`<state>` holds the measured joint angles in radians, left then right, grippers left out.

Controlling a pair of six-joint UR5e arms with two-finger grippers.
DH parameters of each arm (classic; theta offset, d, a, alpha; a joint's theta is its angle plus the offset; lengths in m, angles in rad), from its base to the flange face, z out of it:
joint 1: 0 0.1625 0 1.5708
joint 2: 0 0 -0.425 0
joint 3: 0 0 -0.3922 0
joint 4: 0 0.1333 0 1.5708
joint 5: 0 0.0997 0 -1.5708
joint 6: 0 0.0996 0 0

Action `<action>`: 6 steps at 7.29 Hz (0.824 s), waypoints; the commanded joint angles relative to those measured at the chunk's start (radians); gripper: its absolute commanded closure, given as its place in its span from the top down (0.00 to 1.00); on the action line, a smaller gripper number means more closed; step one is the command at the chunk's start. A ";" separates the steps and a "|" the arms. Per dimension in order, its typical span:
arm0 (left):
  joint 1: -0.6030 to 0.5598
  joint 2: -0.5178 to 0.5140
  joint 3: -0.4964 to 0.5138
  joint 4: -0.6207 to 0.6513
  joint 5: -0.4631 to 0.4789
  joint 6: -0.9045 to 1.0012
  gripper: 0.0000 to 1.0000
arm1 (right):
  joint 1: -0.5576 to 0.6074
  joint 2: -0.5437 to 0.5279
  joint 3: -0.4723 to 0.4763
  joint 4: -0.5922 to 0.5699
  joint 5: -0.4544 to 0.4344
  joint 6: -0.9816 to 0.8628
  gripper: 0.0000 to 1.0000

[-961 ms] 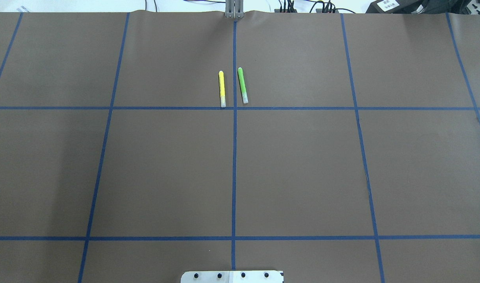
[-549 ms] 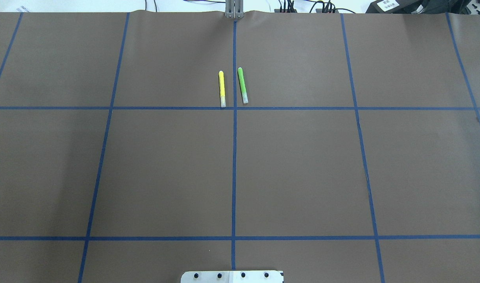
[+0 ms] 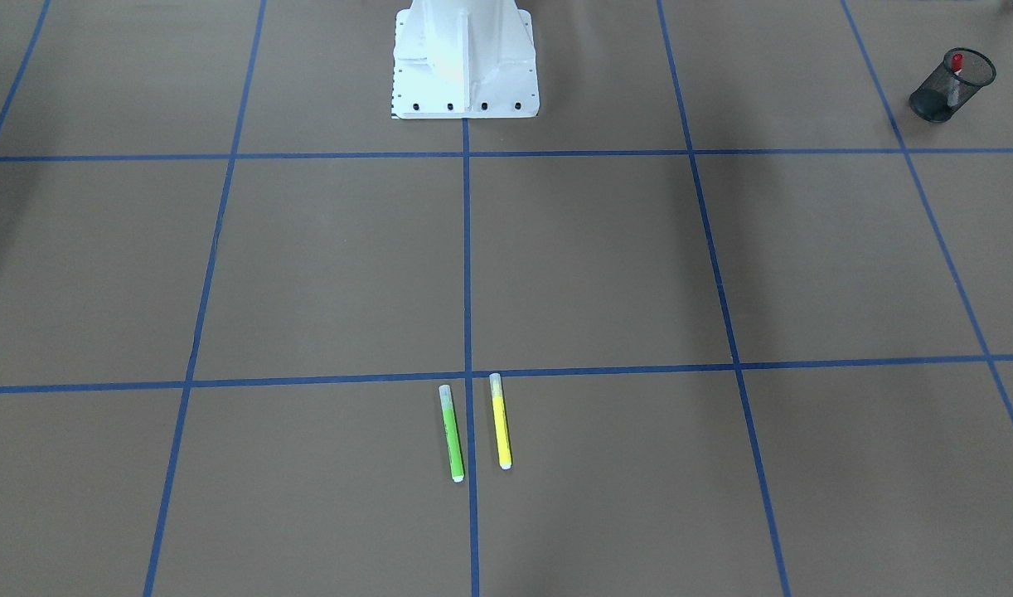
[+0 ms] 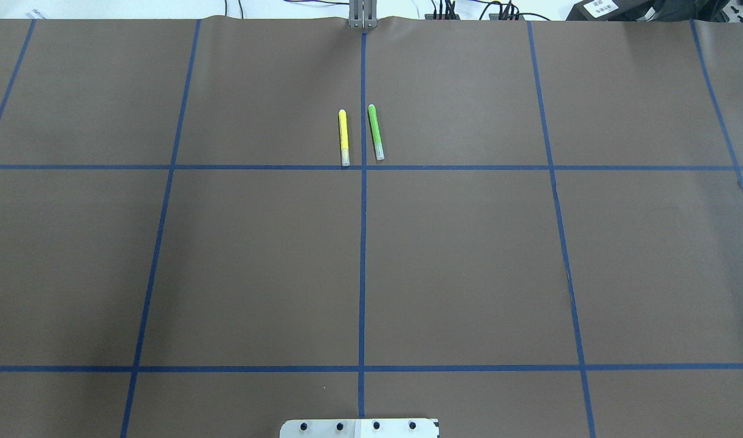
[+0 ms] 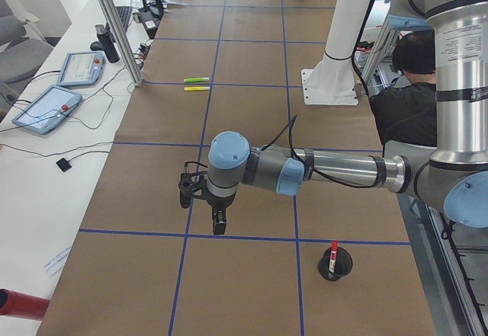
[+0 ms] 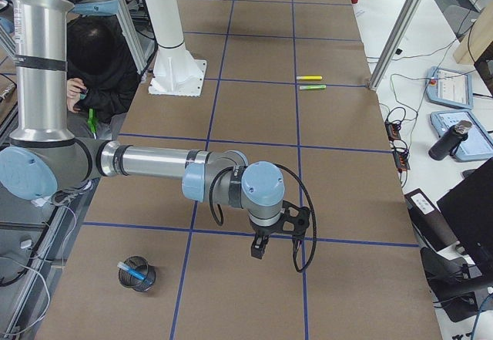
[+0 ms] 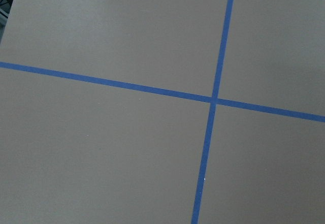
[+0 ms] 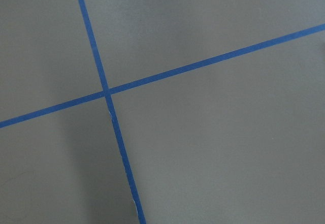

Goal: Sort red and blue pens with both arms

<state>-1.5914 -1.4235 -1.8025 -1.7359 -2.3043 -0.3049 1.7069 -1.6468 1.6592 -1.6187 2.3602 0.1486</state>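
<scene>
The red pen (image 5: 333,248) stands upright in a black mesh cup (image 5: 334,266) near my left arm; the same red pen (image 3: 957,62) shows in the front view's cup (image 3: 950,83). The blue pen (image 6: 131,268) leans in another mesh cup (image 6: 137,274) on the right arm's side. My left gripper (image 5: 219,218) hangs over bare table, a square away from the red pen's cup. My right gripper (image 6: 259,247) hangs likewise, to one side of the blue pen's cup. Both grippers show only in the side views, so I cannot tell open from shut. Both wrist views show only paper and tape lines.
A yellow marker (image 4: 343,137) and a green marker (image 4: 376,132) lie side by side at the far middle, either side of the centre tape line. The white pedestal (image 3: 465,58) stands at the robot's edge. A person (image 5: 404,84) sits behind the table.
</scene>
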 commanded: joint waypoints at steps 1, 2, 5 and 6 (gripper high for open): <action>-0.001 0.012 -0.012 0.001 -0.004 0.000 1.00 | -0.093 0.048 0.005 0.002 0.005 0.060 1.00; -0.001 0.027 -0.011 0.001 -0.006 0.001 1.00 | -0.124 0.073 0.007 0.002 0.011 0.106 1.00; 0.002 0.035 0.008 -0.001 -0.033 0.000 1.00 | -0.147 0.082 0.055 0.002 0.075 0.120 1.00; 0.002 0.035 0.015 -0.005 -0.043 0.000 1.00 | -0.156 0.087 0.060 0.000 0.094 0.132 1.00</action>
<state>-1.5895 -1.3893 -1.7990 -1.7366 -2.3313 -0.3052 1.5609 -1.5648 1.7036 -1.6170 2.4215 0.2660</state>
